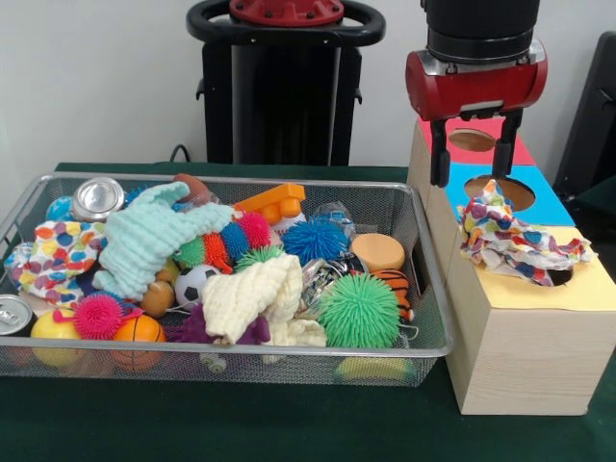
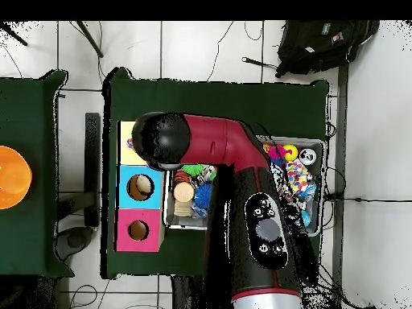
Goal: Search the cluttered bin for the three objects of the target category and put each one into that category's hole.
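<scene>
My gripper [image 1: 472, 173] hangs open and empty above the pale wooden box, its two black fingers [image 1: 440, 159] spread just above a polka-dot cloth [image 1: 515, 241]. That cloth lies bunched on the yellow top [image 1: 587, 289] and covers most of the hole [image 1: 560, 277]. A second polka-dot cloth [image 1: 53, 258] lies at the left end of the wire mesh bin [image 1: 241, 179], and it also shows in the overhead view [image 2: 299, 179]. I see no third polka-dot cloth. In the overhead view the arm hides the gripper.
The bin holds a mint-green cloth [image 1: 144, 241], a cream cloth [image 1: 252, 296], spiky balls, cans and small balls. Behind the yellow top are the blue top [image 1: 544, 202] and the red top [image 1: 472, 135], each with a hole. The robot's pedestal [image 1: 284, 87] stands behind the bin.
</scene>
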`<action>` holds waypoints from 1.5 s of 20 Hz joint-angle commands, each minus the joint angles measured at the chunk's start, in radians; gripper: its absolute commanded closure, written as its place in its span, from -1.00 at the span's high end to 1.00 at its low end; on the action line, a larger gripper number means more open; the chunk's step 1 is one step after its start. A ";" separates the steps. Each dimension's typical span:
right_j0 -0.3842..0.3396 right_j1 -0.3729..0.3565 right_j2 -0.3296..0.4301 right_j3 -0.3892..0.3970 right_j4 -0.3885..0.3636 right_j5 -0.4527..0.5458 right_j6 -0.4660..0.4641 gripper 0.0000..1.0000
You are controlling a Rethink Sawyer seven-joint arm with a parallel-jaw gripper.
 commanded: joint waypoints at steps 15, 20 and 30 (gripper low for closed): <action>-0.034 0.080 0.113 -0.050 -0.006 -0.039 0.031 1.00; -0.040 0.081 0.119 -0.053 -0.001 -0.033 0.032 1.00; -0.046 0.089 0.126 -0.050 -0.002 -0.053 0.033 -1.00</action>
